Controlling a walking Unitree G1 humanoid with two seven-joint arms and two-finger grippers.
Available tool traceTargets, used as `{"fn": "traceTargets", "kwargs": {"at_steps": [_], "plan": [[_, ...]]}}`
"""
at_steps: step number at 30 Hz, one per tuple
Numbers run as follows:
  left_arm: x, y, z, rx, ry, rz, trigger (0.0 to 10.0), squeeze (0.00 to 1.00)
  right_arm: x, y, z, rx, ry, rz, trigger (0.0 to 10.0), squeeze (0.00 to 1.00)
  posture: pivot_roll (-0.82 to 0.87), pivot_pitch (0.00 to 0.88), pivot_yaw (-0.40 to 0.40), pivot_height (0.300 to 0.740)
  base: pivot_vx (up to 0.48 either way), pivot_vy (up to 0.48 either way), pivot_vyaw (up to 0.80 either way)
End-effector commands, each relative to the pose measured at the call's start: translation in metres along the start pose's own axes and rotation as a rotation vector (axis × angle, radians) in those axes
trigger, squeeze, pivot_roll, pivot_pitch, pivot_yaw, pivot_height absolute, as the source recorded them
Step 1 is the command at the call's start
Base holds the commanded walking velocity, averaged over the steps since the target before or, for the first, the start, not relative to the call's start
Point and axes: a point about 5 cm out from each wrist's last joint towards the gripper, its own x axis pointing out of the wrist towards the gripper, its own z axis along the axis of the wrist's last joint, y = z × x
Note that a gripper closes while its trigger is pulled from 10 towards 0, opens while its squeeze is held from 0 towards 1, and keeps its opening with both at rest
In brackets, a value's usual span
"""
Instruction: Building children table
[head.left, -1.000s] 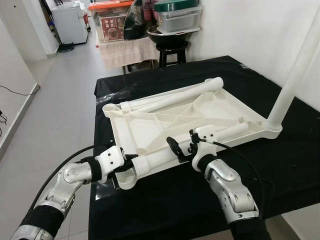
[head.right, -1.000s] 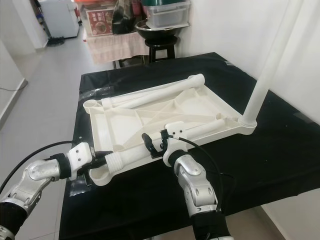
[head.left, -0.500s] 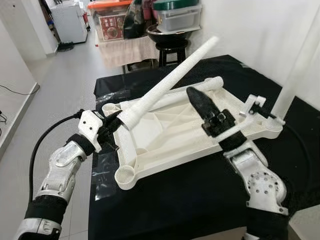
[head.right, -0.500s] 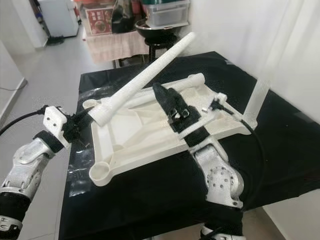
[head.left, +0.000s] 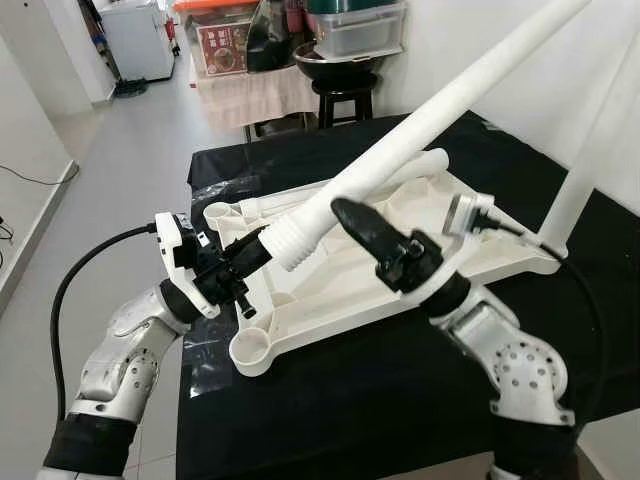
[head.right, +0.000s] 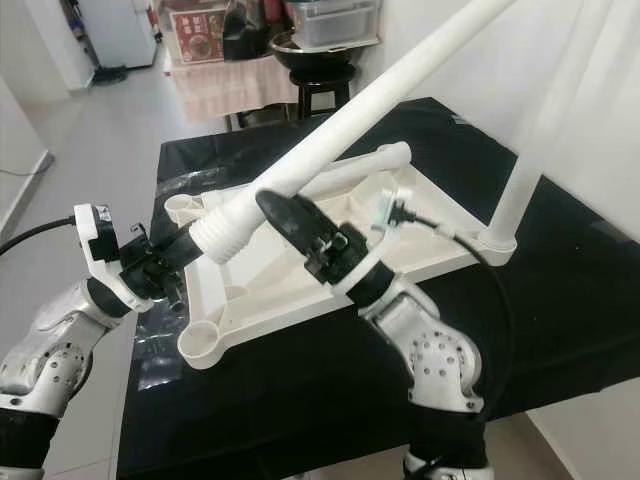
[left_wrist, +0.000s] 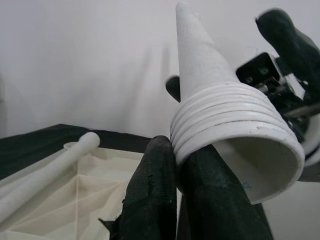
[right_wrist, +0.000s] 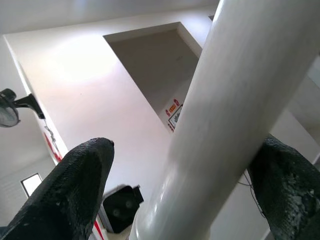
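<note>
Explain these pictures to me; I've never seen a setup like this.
This is a humanoid robot assembling a child's table. Two pictures come from cameras in its head, looking down; two from cameras on its wrists. On the black table lies the white tabletop, upside down, with one leg already standing in a corner and another leg lying on it. The left gripper clamps the ribbed end of a loose white leg, raised at a slant. The right gripper's open fingers straddle that leg.

Tabletop (head.left: 330, 260) on table (head.left: 330, 400) — leg (head.left: 420, 125) slanting above.
</note>
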Motion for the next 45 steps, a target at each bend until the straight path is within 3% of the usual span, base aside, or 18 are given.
{"fn": "traceTargets", "kwargs": {"at_steps": [1, 9, 16, 17, 19, 20, 34, 36, 37, 42, 45], "plan": [[-0.003, 0.0, 0.007, 0.002, -0.01, -0.01, 0.0, 0.0, 0.004, 0.004, -0.002, 0.01, 0.007, 0.03, 10.0, 0.0, -0.05, 0.0, 0.029, 0.74, 0.0, 0.0, 0.0], [-0.008, -0.024, -0.004, -0.127, 0.073, -0.147, 0.0, 0.0, 0.019, 0.014, -0.005, 0.034, 0.051, 0.107, 10.0, 0.0, -0.06, 0.0, 0.018, 0.74, 0.0, 0.0, 0.0], [-0.008, -0.032, -0.008, -0.167, 0.098, -0.18, 0.0, 0.0, 0.024, 0.018, -0.007, 0.068, 0.055, 0.162, 10.0, 0.0, -0.05, 0.0, 0.012, 0.74, 0.0, 0.0, 0.0], [-0.008, -0.033, -0.009, -0.169, 0.099, -0.179, 0.0, 0.0, 0.025, 0.019, -0.006, 0.076, 0.048, 0.175, 3.1, 0.0, -0.05, 0.0, 0.011, 0.74, 0.0, 0.0, 0.0], [-0.009, -0.033, -0.009, -0.17, 0.099, -0.179, 0.0, 0.0, 0.025, 0.02, -0.005, 0.08, 0.042, 0.182, 3.1, 0.0, -0.05, 0.0, 0.011, 0.74, 0.0, 0.0, 0.0], [-0.009, -0.034, -0.009, -0.172, 0.101, -0.179, 0.0, 0.0, 0.025, 0.021, -0.005, 0.086, 0.044, 0.197, 0.0, 0.0, -0.05, 0.0, 0.008, 0.74, 0.0, 0.0, 0.0], [-0.012, -0.033, -0.008, -0.163, 0.104, -0.168, 0.0, 0.0, 0.023, 0.021, -0.005, 0.091, 0.06, 0.211, 0.0, 0.0, -0.06, 0.0, 0.009, 0.74, 0.0, 0.0, 0.0], [-0.012, -0.03, -0.009, -0.165, 0.109, -0.142, 0.4, 0.0, 0.022, 0.019, -0.004, 0.081, 0.057, 0.196, 0.0, 0.0, -0.06, 0.0, 0.011, 0.74, 0.0, 0.0, 0.0], [-0.013, -0.027, -0.01, -0.17, 0.112, -0.107, 10.0, 1.0, 0.021, 0.017, -0.004, 0.075, 0.05, 0.176, 0.0, 0.0, -0.06, 0.0, 0.012, 0.74, 0.0, 0.0, 0.0], [-0.017, -0.023, -0.01, -0.199, 0.118, -0.072, 10.0, 1.0, 0.021, 0.01, -0.001, 0.059, 0.025, 0.123, 0.0, 0.0, -0.06, 0.0, 0.015, 0.74, 0.0, 0.0, 0.0], [-0.031, -0.017, -0.007, -0.183, 0.144, -0.036, 10.0, 1.0, 0.022, -0.001, 0.007, 0.034, -0.025, 0.038, 0.0, 0.0, -0.06, 0.0, 0.018, 0.74, 0.0, 0.0, 0.0]]}}
